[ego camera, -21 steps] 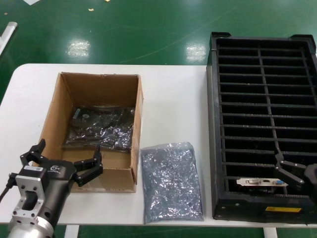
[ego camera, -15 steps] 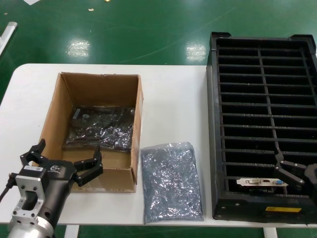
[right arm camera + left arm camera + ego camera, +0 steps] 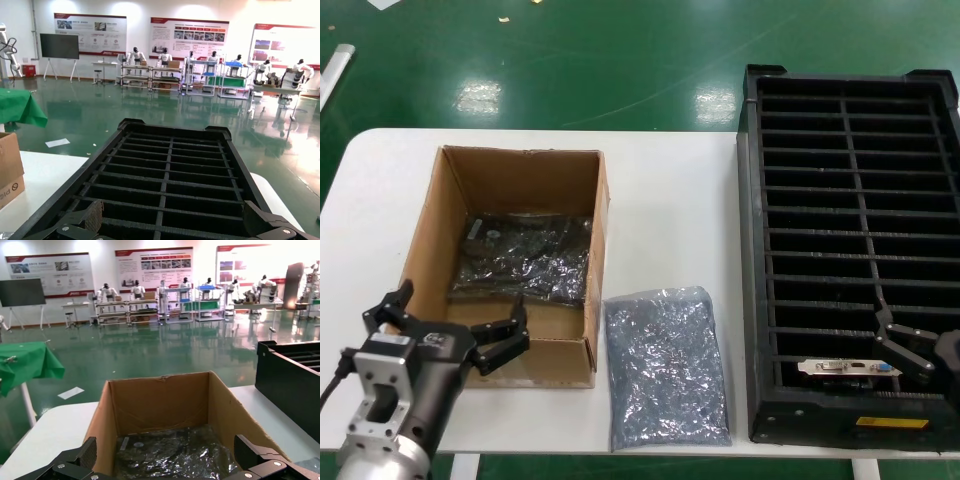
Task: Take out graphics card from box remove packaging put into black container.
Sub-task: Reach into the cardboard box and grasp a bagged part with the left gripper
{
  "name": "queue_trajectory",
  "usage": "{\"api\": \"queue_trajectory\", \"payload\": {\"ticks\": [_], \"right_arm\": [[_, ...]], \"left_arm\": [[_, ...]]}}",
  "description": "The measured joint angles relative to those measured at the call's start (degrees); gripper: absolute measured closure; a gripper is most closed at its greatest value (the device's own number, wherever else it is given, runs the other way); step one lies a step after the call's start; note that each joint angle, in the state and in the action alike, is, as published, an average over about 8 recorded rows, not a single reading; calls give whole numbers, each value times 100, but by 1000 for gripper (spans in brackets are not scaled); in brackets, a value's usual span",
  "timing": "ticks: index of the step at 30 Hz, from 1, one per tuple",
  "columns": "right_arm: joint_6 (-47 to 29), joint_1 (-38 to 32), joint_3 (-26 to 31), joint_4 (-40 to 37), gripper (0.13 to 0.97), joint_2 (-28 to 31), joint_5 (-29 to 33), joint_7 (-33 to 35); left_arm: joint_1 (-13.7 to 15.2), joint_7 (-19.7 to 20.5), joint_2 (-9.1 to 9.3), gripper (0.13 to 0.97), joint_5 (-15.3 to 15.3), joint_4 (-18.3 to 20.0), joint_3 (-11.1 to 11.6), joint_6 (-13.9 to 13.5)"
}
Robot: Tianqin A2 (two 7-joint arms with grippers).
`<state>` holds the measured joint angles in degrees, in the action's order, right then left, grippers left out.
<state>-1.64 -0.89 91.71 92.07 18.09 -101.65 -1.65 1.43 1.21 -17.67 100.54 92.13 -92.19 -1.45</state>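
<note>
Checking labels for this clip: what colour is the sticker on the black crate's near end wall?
Yellow, on the black container's near end wall label; best seen in the head view.

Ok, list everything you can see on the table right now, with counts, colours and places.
box: one, brown cardboard, open, table's left part.
bagged graphics card: one, smoky dark-grey bag, lying on the box floor.
empty bag: one, silvery-grey, flat on the table between box and crate.
black container: one, black slotted crate, table's right side, yellow label on its near wall.
unbagged graphics card: one, silver bracket, standing in the nearest slot.
table: one, white.
left end effector: open, at the box's near wall.
right end effector: open, over the container's near right corner.
</note>
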Motion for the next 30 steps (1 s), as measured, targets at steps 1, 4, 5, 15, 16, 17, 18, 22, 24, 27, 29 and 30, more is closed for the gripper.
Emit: {"api": "queue_trajectory", "payload": {"ticks": [1,4,5,15,16,17,18,22,24,27,29,30], "right_arm": [[0,0,0,0,129,0,0,0],[0,0,0,0,129,0,0,0],[0,0,0,0,129,0,0,0],[0,0,0,0,129,0,0,0],[0,0,0,0,129,0,0,0],[0,0,0,0,129,0,0,0],[0,0,0,0,129,0,0,0],[0,0,0,0,129,0,0,0],[0,0,0,0,129,0,0,0],[0,0,0,0,129,0,0,0],[0,0,0,0,129,0,0,0],[0,0,0,0,129,0,0,0]], "left_arm": [[19,-46,-18,132,-26,2,-21,-3],[154,-343,-114,132,-211,-30,-113,-29],[246,-493,-162,132,-317,-74,-157,-49],[2184,-1798,-375,132,-2216,-1510,-94,-1284],[2425,-1839,-370,132,-2456,-1718,-76,-1495],[2669,-1863,-366,132,-2701,-1937,-74,-1710],[2912,-1863,-366,132,-2943,-2161,-95,-1921],[3875,-1626,-407,132,-3909,-3102,-462,-2747],[4286,-1420,-446,132,-4330,-3530,-760,-3082],[4832,-1109,-473,132,-4911,-4167,-1252,-3451],[5144,-992,-449,132,-5215,-4597,-1531,-3578],[5289,-961,-424,132,-5337,-4819,-1653,-3608]]}}
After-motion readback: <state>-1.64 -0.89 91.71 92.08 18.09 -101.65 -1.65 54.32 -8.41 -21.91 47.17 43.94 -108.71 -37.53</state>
